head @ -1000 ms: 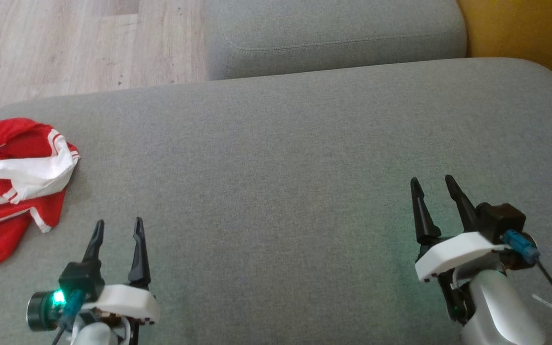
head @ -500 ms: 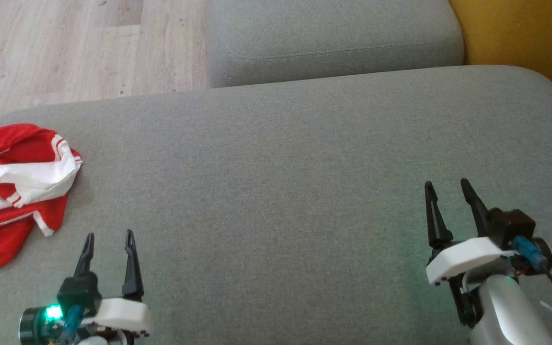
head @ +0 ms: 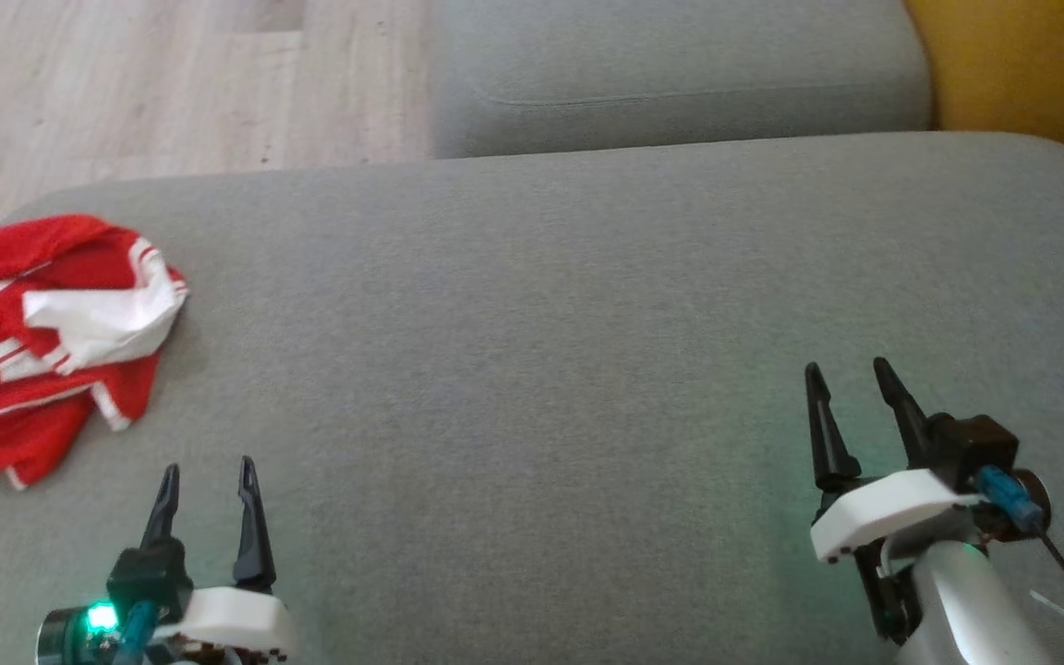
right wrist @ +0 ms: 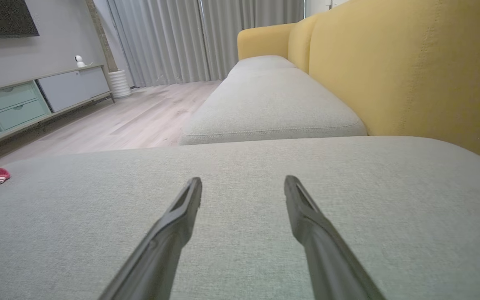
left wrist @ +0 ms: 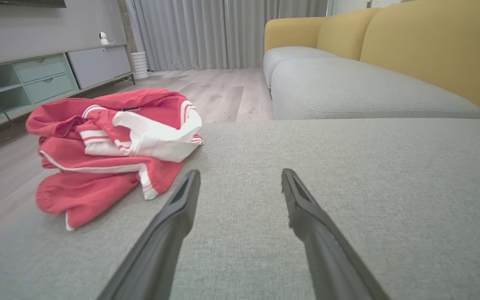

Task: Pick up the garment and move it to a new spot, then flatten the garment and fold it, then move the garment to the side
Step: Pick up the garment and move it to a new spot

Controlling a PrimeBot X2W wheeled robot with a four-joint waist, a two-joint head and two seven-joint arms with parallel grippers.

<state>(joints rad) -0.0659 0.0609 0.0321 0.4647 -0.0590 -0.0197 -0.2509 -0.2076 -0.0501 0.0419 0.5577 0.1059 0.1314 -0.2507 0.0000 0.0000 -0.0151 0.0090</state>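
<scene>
Garment (head: 42, 342) red, white stripes; cushion (head: 587, 323) grey; sofa back (right wrist: 411, 71) mustard yellow.

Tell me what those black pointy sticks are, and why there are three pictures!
Those sticks are a robot's jaws, for pinching things. Each of its two arms has one pair. One picture comes from a camera on its head, looking down: left jaws lower left, right jaws lower right. The other two come from cameras on its wrists, looking along each pair. Both pairs stand open, holding nothing. A crumpled red and white garment lies on the grey cushion, beside the left jaws, not touching them. The robot's job is to fold it.
</scene>
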